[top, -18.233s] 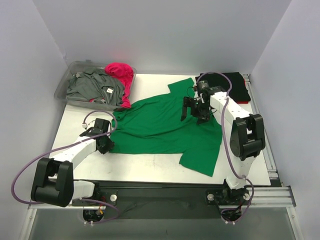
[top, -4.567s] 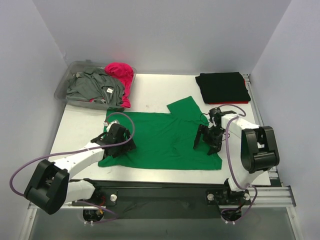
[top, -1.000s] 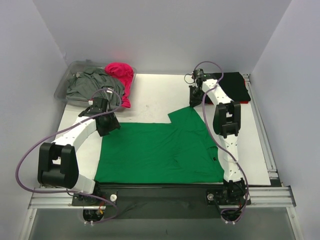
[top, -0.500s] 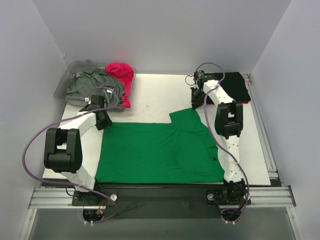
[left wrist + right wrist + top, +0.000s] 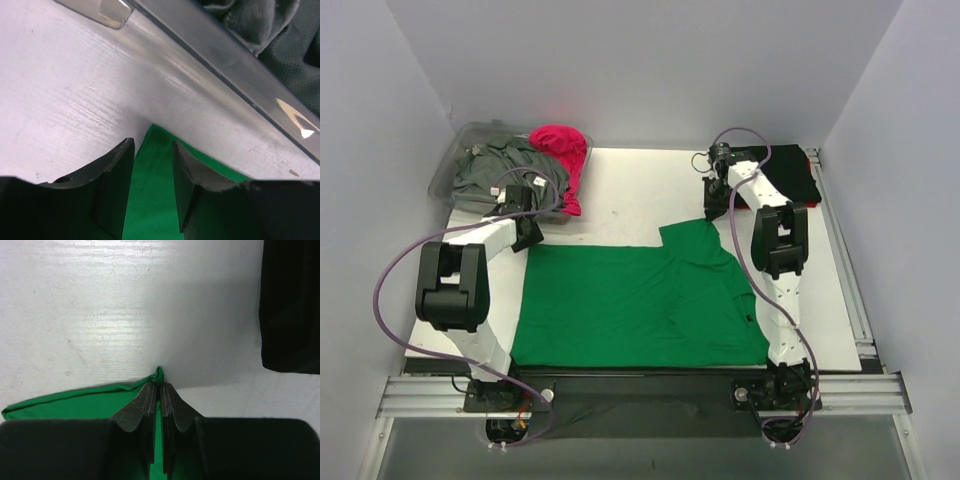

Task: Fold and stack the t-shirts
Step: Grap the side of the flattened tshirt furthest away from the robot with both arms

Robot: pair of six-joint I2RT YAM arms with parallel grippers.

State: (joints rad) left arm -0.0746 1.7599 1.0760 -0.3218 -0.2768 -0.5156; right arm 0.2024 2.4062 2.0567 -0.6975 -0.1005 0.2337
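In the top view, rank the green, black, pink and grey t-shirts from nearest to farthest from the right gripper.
1. Green t-shirt, pinched in the right gripper.
2. Black t-shirt, to its right.
3. Pink t-shirt, far left.
4. Grey t-shirt, farthest left.

Left arm (image 5: 485, 237), right arm (image 5: 757, 190): my white link shells, black boxy joint housings. Lilac cable (image 5: 740, 129) looped along each. Left gripper (image 5: 152, 150), right gripper (image 5: 160, 390): my black bodies, dark grey wedge fingers.
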